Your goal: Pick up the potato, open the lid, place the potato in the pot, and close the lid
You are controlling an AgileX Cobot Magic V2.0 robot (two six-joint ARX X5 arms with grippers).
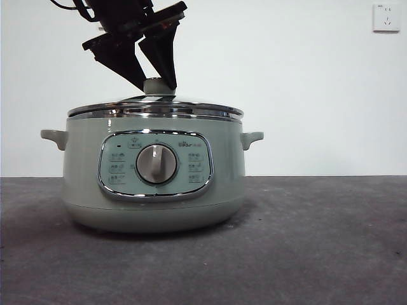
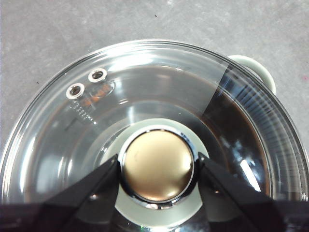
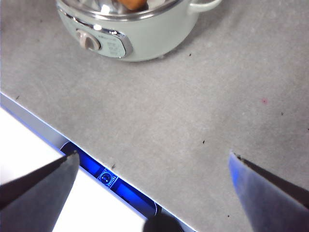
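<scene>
At upper left of the front view, the left end effector (image 1: 152, 81) straddles the knob of the lid (image 1: 156, 109), jaws closed on it. The lid sits on the pot (image 1: 152, 184), with the potato (image 3: 131, 4) inside. A tilted release could leave the lid crooked. The right end effector (image 3: 153, 179) waits spread over the tabletop (image 3: 203, 96).

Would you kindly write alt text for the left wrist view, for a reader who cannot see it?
The left tool has a black jaw on either side of the round knob of the glass lid, which sits on the pale green pot on a grey table.
</scene>
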